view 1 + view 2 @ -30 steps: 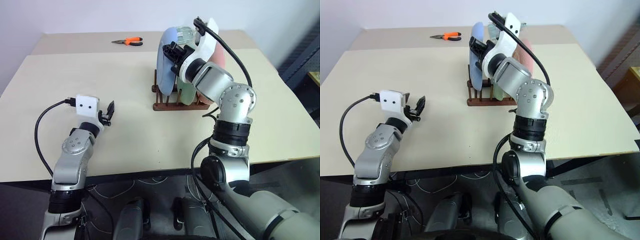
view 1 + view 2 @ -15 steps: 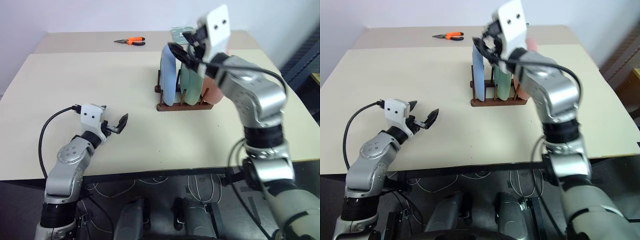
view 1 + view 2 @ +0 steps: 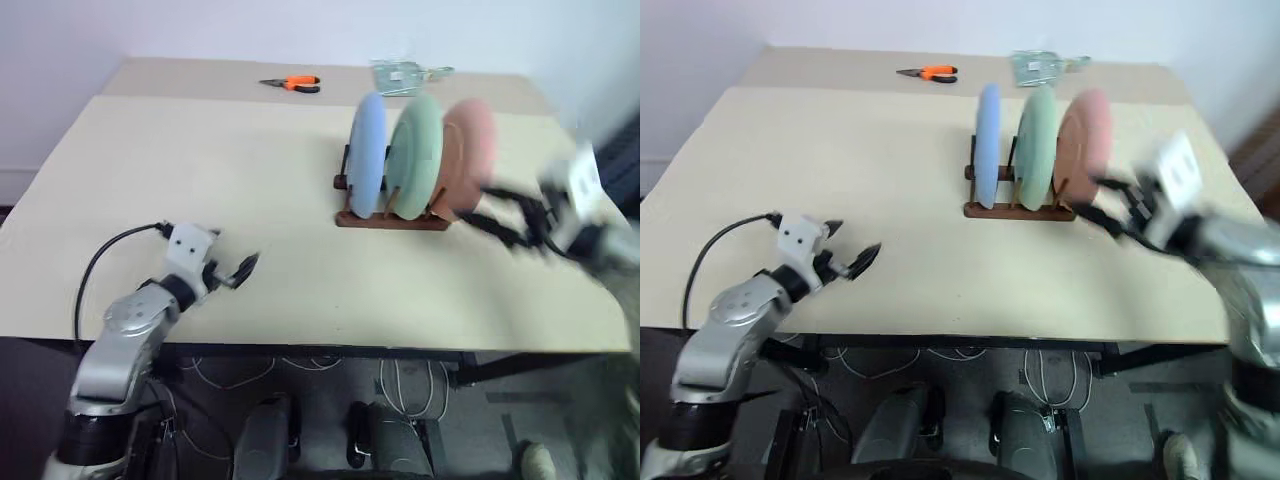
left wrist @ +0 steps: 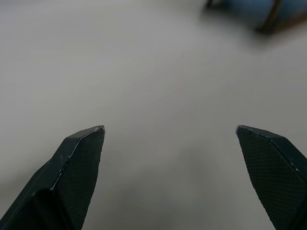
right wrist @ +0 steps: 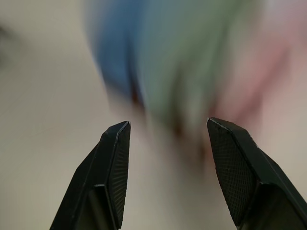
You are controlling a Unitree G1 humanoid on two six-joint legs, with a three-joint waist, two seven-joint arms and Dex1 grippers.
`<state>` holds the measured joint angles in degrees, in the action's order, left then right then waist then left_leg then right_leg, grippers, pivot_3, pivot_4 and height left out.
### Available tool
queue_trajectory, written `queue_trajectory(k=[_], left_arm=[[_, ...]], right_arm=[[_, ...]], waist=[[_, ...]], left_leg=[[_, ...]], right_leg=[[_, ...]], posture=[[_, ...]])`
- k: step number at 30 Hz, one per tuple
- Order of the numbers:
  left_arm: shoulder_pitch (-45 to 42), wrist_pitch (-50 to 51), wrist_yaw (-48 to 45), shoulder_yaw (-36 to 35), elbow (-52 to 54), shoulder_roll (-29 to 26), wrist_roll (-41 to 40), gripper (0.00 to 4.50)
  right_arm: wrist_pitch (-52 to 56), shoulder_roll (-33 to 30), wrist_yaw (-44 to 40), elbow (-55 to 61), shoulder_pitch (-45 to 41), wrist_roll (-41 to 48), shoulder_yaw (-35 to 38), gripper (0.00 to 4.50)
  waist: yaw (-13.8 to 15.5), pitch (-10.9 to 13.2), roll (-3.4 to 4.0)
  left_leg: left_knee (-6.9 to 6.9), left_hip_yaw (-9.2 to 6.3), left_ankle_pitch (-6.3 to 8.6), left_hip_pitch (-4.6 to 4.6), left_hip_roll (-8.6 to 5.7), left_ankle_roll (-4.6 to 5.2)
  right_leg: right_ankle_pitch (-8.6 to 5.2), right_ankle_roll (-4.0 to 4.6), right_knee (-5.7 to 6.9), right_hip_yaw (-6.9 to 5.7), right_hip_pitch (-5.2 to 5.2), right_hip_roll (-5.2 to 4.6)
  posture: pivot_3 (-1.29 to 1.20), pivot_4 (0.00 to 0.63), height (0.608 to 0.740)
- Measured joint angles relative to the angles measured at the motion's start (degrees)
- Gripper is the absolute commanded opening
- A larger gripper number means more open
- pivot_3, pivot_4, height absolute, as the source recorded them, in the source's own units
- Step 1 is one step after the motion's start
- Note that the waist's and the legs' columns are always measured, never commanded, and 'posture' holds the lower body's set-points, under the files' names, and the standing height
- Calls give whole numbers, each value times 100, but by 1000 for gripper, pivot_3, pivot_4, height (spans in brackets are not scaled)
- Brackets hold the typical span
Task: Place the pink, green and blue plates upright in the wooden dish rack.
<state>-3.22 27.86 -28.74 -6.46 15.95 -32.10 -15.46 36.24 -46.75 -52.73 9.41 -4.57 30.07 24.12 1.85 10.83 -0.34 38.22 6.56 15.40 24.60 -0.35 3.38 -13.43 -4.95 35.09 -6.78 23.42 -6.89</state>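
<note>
A: Where do we have the plates?
B: On the table (image 3: 200,160), the blue plate (image 3: 368,155), green plate (image 3: 415,152) and pink plate (image 3: 470,150) stand upright in the wooden dish rack (image 3: 392,218).
A: Our grippers?
B: Left gripper (image 3: 243,270) and right gripper (image 5: 165,129) both spread apart, empty.

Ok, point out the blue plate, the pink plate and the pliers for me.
blue plate (image 3: 368,152), left eye view, middle of its face.
pink plate (image 3: 476,140), left eye view, upper face.
pliers (image 3: 298,84), left eye view, orange handles.

Three plates (image 3: 415,150), one wooden dish rack (image 3: 392,218), one pliers (image 3: 291,84).
</note>
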Motion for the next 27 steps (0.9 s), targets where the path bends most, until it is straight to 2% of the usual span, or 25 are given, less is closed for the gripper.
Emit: queue_trajectory(k=[1, 6, 16, 27], left_arm=[[-78, -24, -60, 59, 3, 31, -4, 4500], [-170, -143, -155, 129, 91, 82, -4, 4500], [-153, -204, -101, 133, 151, 232, 29, 4500], [-304, -392, -196, 277, -131, 236, 182, 4500]], right_arm=[[-88, 87, -33, -68, -13, 47, 14, 2533], [-397, 79, -97, -68, -230, 281, 271, 2533], [-583, 77, -75, -9, -637, 264, -109, 2533], [-950, 79, 112, -145, -503, -81, -313, 2533]], waist=[[-72, 2, 14], [-230, -1, 20], [-212, -3, 22], [-110, -4, 22]], left_leg=[[3, 16, -1, -6, 1, 0], [-2, 13, -6, -32, 21, -28], [-5, 12, -12, -20, 19, -30], [-4, 12, -12, -19, 15, -24]], right_leg=[[18, -27, -2, 5, 2, -4], [21, -13, 13, -5, -3, -2], [21, -11, 14, -10, 6, -6], [21, -11, 12, -12, 5, -10]], posture=[[0, 150, 740], [0, 150, 740], [0, 150, 740], [0, 150, 740]])
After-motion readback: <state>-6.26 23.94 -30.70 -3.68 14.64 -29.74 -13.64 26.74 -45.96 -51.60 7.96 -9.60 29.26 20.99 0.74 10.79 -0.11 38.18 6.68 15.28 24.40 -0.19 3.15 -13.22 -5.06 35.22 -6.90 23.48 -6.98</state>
